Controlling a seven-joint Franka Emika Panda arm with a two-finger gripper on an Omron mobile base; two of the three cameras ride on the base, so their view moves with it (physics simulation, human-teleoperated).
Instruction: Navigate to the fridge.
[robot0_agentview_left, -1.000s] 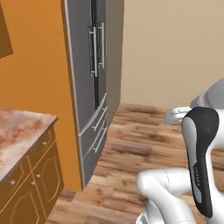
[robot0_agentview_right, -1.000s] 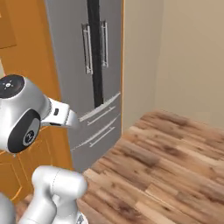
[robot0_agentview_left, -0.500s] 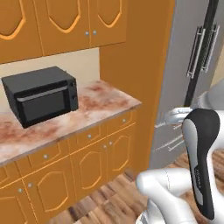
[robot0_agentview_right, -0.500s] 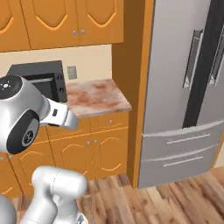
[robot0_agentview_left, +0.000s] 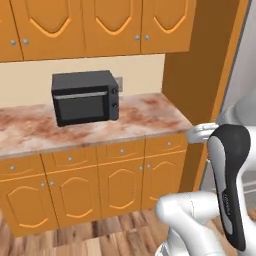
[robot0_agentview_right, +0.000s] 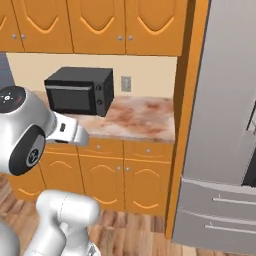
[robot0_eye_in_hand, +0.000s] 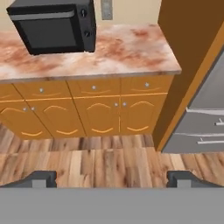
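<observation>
We face a run of orange lower cabinets (robot0_agentview_right: 107, 175) under a mottled pink stone counter (robot0_agentview_right: 135, 120), with orange wall cabinets (robot0_agentview_left: 100, 25) above. On the counter stands a black microwave (robot0_agentview_left: 85, 97), door toward us; in the right base view it sits at about ten o'clock from the picture's centre, and in the hand view at eleven o'clock. A small grey wall outlet (robot0_agentview_right: 126, 83) is set in the cream wall just beside the microwave, toward three o'clock from it. The fridge (robot0_agentview_right: 225, 150) stands at three o'clock in the right base view, a tall grey steel front with two bottom drawers, each with a horizontal bar handle, and a strip of the dark centre seam cut off at the picture's right edge. An orange side panel (robot0_agentview_right: 187, 115) stands between the fridge and the counter, touching both. In the hand view the fridge shows at three to four o'clock, its drawers meeting the wood plank floor (robot0_eye_in_hand: 109, 162). In the left base view we catch only a grey sliver of it at two o'clock, behind the arm. The gripper (robot0_eye_in_hand: 111, 179) hangs over the floor with its two dark fingertips (robot0_eye_in_hand: 41, 178) set wide apart and nothing between them.
</observation>
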